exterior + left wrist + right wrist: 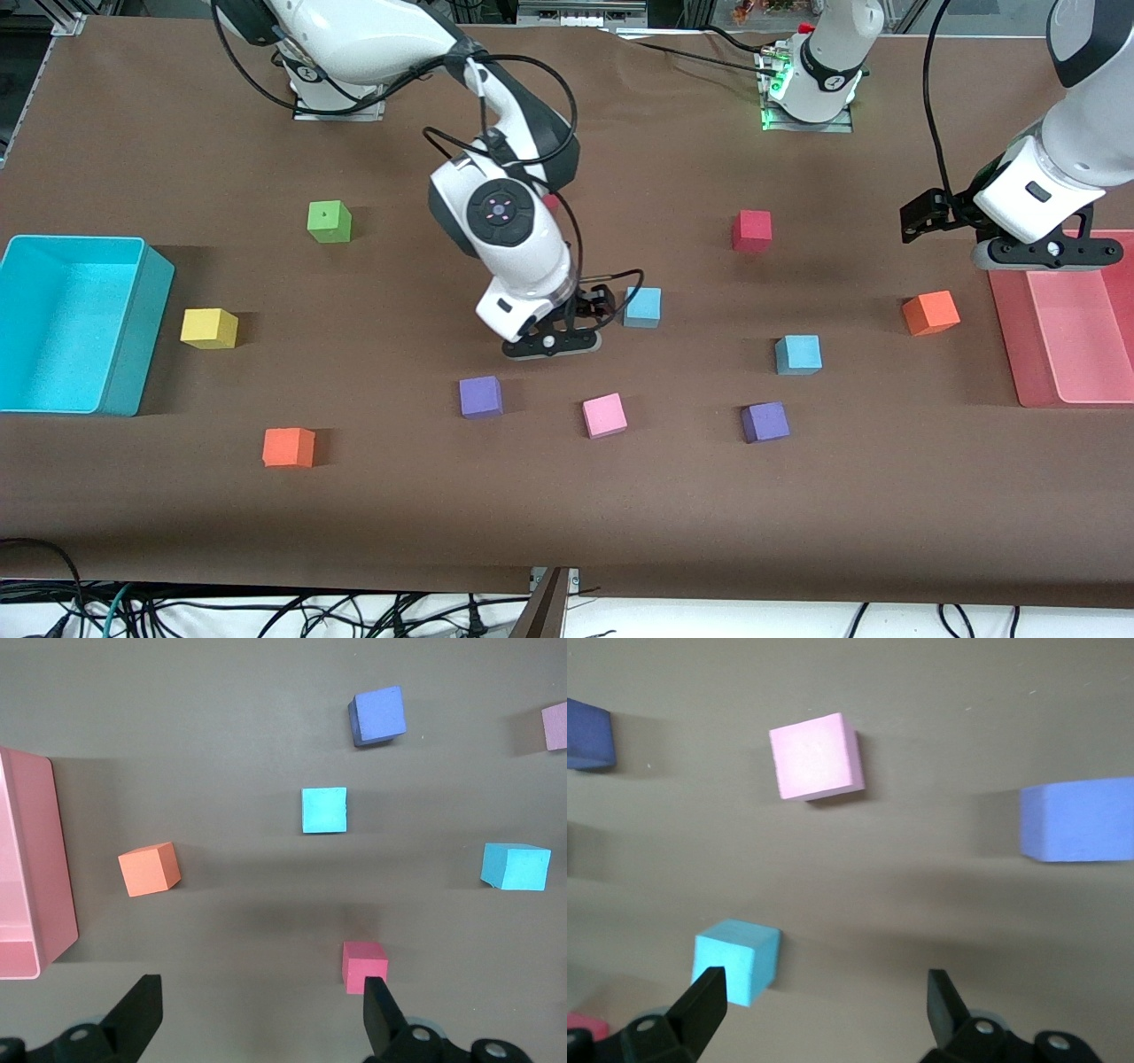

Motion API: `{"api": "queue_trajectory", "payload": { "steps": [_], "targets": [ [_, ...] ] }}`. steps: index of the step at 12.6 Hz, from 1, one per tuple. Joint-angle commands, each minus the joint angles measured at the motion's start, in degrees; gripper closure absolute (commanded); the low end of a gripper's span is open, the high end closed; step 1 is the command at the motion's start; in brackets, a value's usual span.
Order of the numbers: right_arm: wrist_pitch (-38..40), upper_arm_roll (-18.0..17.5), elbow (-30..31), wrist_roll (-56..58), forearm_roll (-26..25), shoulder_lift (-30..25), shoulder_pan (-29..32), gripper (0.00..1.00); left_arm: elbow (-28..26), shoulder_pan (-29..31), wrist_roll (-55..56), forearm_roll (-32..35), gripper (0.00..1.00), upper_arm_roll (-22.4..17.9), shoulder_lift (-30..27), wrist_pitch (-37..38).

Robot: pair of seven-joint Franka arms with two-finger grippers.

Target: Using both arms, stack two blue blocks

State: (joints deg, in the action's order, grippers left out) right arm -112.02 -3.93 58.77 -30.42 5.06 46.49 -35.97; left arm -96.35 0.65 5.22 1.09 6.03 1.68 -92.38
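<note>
A: Nearest the front camera an orange cube [289, 447] sits toward the right arm's end of the brown table [567, 532]. A little farther lie a purple cube [481, 396], a pink cube [605, 416] and a second purple cube [765, 422].

B: And the blue blocks?

A: One blue block [798, 354] sits just farther than the second purple cube. The other blue block [642, 307] lies farther again, nearer the table's middle. The two are well apart, both flat on the table.

B: Where is the right gripper [554, 344]?

A: Well above the table just beside that second blue block, on the side toward the right arm's end. Its fingers [702, 1003] are spread wide and hold nothing; in the right wrist view the block sits right by one fingertip, not between the two.

B: Anything in the way?

A: The pink cube and the first purple cube lie near the right gripper, toward the camera. A yellow cube [209, 328] stands beside the turquoise bin [53, 266].

B: And the left gripper [1041, 252]?

A: It hangs over the edge of the pink tray [1010, 337], fingers [137, 1014] wide apart and empty. An orange cube [930, 313] lies just beside the tray. Farthest are a red cube [752, 230] and a green cube [329, 221].
</note>
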Motion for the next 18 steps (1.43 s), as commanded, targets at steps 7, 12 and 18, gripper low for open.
{"api": "queue_trajectory", "payload": {
  "steps": [7, 12, 18],
  "targets": [
    [-3.5, -8.7, 15.8, 17.8, 0.9, -10.4, 7.7, 0.0, 1.5, 0.1, -0.8, -1.4, 0.0, -0.1, 0.7, 0.7],
    [-7.4, -8.9, 18.8, 20.7, 4.5, -11.4, 8.5, 0.0, 1.5, 0.1, -0.8, -1.4, 0.0, -0.1, 0.7, 0.7],
    [-19.4, -8.6, 23.2, 39.4, 23.8, -7.8, 8.5, 0.0, 1.5, 0.1, -0.8, -1.5, 0.0, -0.1, 0.7, 0.7]
  ]
}}
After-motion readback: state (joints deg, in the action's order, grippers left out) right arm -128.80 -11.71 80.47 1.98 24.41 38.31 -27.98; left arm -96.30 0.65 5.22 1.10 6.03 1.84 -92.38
